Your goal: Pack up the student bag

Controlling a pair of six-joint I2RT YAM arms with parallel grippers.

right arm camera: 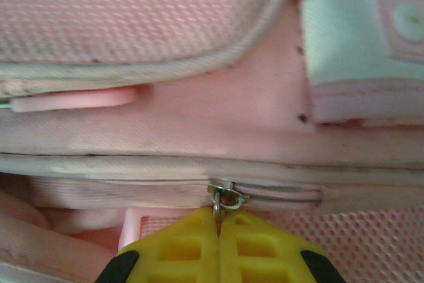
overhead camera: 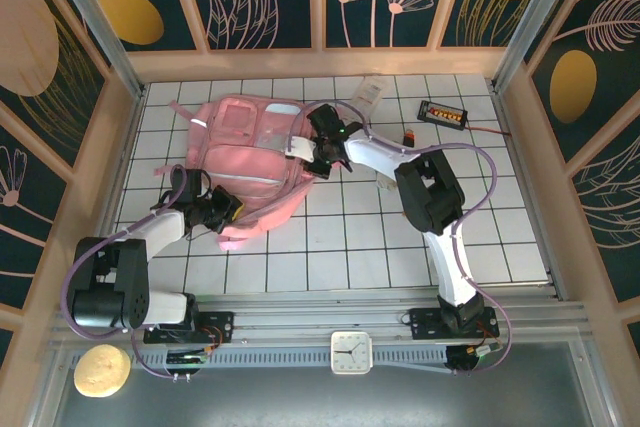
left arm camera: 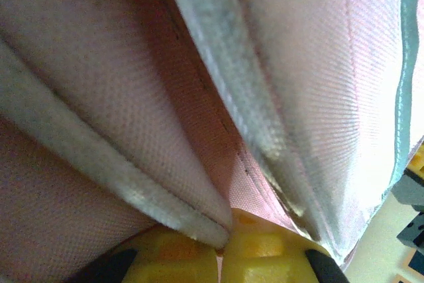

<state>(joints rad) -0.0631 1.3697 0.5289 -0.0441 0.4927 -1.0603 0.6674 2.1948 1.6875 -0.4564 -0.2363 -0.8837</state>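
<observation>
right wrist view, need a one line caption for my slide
Right gripper shut on the small metal zipper pull of the pink student bag, seen close up along its zipper seam.

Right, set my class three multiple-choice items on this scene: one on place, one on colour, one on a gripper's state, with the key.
1. Where on the white tiled table does the large soft pink fabric backpack lie? A left half; B near right corner; C across the front rail.
2. What colour are the fingers of the right gripper? A blue; B yellow; C red.
3. What is the right gripper doing? A wide open; B shut on the small metal zipper pull; C shut on nothing.
Key: 1 A, seen left of centre from above; 2 B, yellow in the wrist view; 3 B, jaws meet on the pull's ring.
</observation>
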